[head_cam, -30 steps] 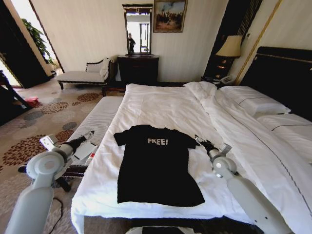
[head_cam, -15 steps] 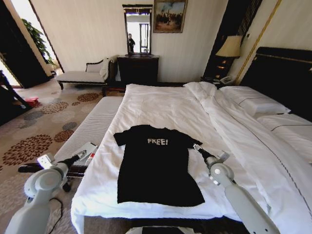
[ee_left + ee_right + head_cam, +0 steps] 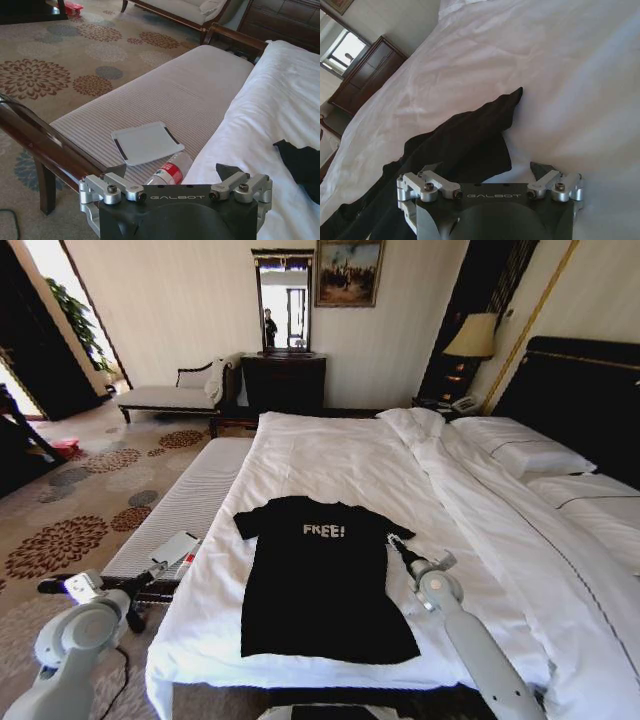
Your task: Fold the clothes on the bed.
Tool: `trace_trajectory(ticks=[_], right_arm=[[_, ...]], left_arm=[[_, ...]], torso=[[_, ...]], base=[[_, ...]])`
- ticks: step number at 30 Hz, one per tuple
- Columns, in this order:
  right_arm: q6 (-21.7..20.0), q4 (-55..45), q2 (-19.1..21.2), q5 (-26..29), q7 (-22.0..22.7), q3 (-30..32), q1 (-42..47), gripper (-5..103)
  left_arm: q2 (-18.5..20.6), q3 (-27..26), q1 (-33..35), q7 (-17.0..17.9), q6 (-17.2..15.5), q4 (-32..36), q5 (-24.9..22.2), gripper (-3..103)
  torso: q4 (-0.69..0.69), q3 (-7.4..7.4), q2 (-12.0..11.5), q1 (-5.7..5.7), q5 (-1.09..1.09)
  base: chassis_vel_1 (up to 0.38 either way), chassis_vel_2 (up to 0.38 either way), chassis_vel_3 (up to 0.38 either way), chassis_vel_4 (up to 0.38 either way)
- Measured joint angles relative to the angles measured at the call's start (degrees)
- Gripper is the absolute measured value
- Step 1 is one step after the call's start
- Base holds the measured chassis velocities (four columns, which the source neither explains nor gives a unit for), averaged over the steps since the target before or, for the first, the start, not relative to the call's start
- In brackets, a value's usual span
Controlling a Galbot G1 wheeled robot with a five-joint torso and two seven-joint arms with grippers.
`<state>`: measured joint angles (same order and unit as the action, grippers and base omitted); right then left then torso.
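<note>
**Taking the right sleeve cleanly for the first fold**

Nearest, low at the left off the bed's edge: left gripper [image 3: 172, 175], fingers spread apart, nothing between them, hanging over the striped bench [image 3: 165, 95] with a white tablet [image 3: 146, 143] and a red-labelled bottle [image 3: 169, 173] just beneath. Best left parked there, clear of the fabric, unless wanted for the other sleeve.

Next, on the near part of the bed [image 3: 330, 455]: black T-shirt [image 3: 320, 580] laid flat, face up, white lettering on the chest, collar toward the far end, hem toward the robot, both sleeves spread. Task barely begun, to judge by the shirt lying fully open.

At its right sleeve: right gripper [image 3: 393, 540], fingers wide and empty, poised just over the sleeve tip [image 3: 507, 102] where black cloth meets white sheet.

To do well:
- Pinch only the black fabric at the sleeve edge; avoid catching the sheet below, which lies loose and wrinkled here.
- Close low, close to the mattress, so one finger slides under the cloth.
- Lift just enough to clear, then carry across toward the shirt's middle, keeping the fold line straight along the body.
- Soft cloth likely to drag and bunch if pulled fast.
</note>
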<state>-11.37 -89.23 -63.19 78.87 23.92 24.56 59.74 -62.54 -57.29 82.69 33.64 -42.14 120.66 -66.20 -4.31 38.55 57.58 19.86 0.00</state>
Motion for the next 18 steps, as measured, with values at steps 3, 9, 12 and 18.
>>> trace_trajectory(ticks=[3, 9, 12, 18], right_arm=[[0.15, 2.40, -0.94, -0.22, -0.64, 0.06, -0.95, 87], [0.52, 2.86, -1.39, -0.43, -1.58, 0.11, -1.01, 60], [0.68, 2.89, -1.70, -0.55, -1.71, 0.06, -1.15, 55], [0.99, 2.92, -1.54, -1.11, -1.95, 0.04, -1.21, 33]], left_arm=[[0.01, -0.01, -0.42, 0.54, 0.01, 0.47, -0.18, 100], [-0.31, 0.43, -0.83, 0.79, 0.00, 0.36, 0.50, 100], [-0.42, 0.51, -0.90, 0.78, 0.01, 0.14, 0.87, 100], [-0.69, 0.59, -0.85, 0.69, 0.01, 0.05, 1.52, 100]], torso=[[0.00, 0.00, 0.00, 0.00, 0.00], [-0.01, 0.00, 0.00, 0.00, 0.01], [0.00, 0.00, 0.00, 0.00, 0.01], [0.01, 0.00, -0.01, 0.00, 0.01]], base=[[0.000, 0.000, 0.000, 0.000], [0.000, 0.000, 0.000, 0.000], [0.000, 0.000, 0.000, 0.000], [0.000, 0.000, 0.000, 0.000]])
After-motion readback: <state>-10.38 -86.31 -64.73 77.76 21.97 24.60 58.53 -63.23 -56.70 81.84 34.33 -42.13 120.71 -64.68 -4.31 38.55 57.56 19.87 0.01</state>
